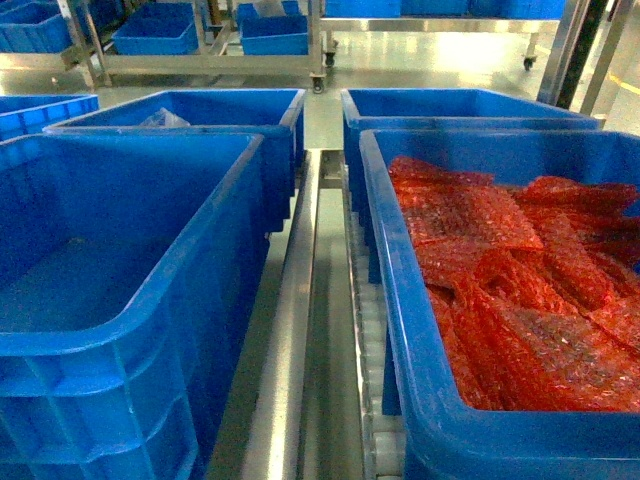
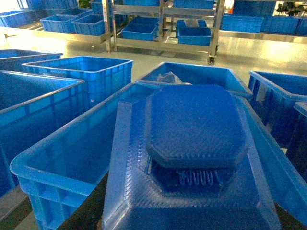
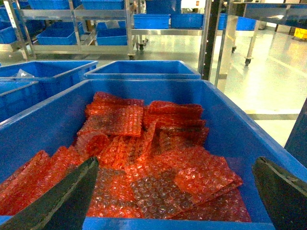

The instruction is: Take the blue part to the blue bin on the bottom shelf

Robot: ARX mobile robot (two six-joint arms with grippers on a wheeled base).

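Item: flat octagonal ribbed blue plastic part (image 2: pixel 196 143), carried at left gripper, grip unseen, above empty blue plastic bin (image 2: pixel 72 158). Right gripper (image 3: pixel 177 191) spread over red bubble-wrap (image 3: pixel 153 158). Risk: part snagging rim

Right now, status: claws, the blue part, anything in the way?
Right claw open, empty, over bin of red bubble bags. Left claw not visible; blue part fills its camera, over empty bin. Nothing blocking.

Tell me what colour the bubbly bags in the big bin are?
Red bubble-wrap bags, clearest in the right wrist view.
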